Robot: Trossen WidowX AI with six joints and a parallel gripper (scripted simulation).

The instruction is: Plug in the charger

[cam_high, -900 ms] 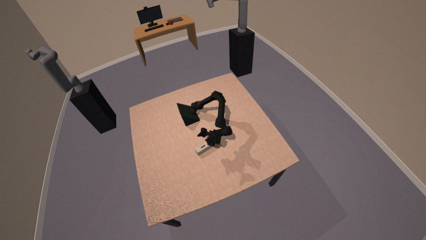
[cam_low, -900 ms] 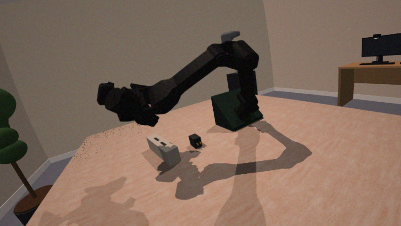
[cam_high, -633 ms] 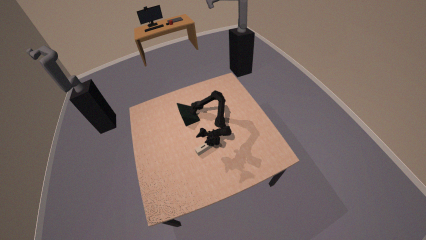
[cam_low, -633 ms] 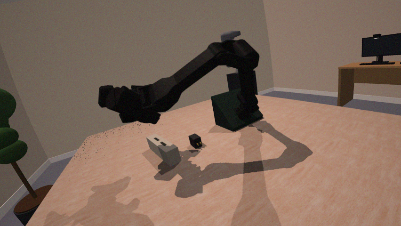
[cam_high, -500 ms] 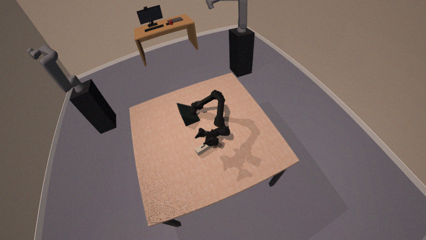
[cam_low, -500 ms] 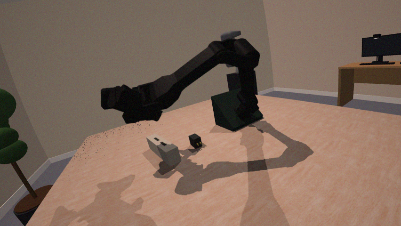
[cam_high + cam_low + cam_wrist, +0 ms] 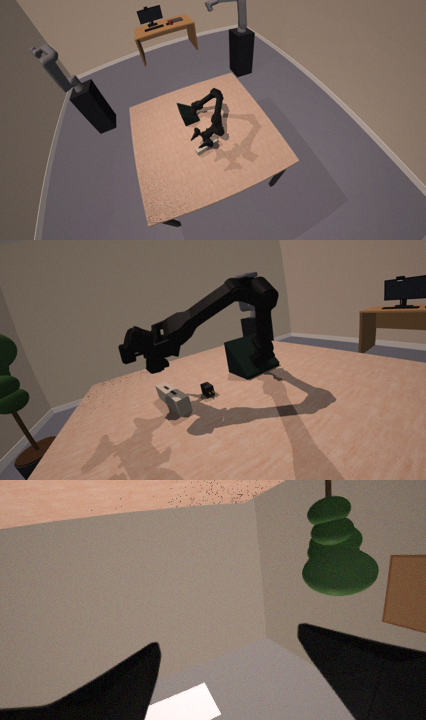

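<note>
The charger [image 7: 206,389] is a small black block lying on the table in the exterior view, its two brass prongs pointing sideways toward that camera. I cannot make it out in the top view. The pale power strip [image 7: 200,151] [image 7: 183,406] stands beside it, with dark outlets on its top face; the arm partly covers it in the top view. My gripper [image 7: 196,143] [image 7: 141,366] [image 7: 229,639] is wide open and empty, raised above the table near the strip. Neither charger nor strip shows in the wrist view.
A dark green wedge [image 7: 187,116] [image 7: 239,359] stands by the arm's base on the wooden table [image 7: 178,181] [image 7: 357,406]. Two grey arms on black pedestals, a desk [image 7: 165,28] and a potted plant [image 7: 11,389] [image 7: 340,572] stand off the table.
</note>
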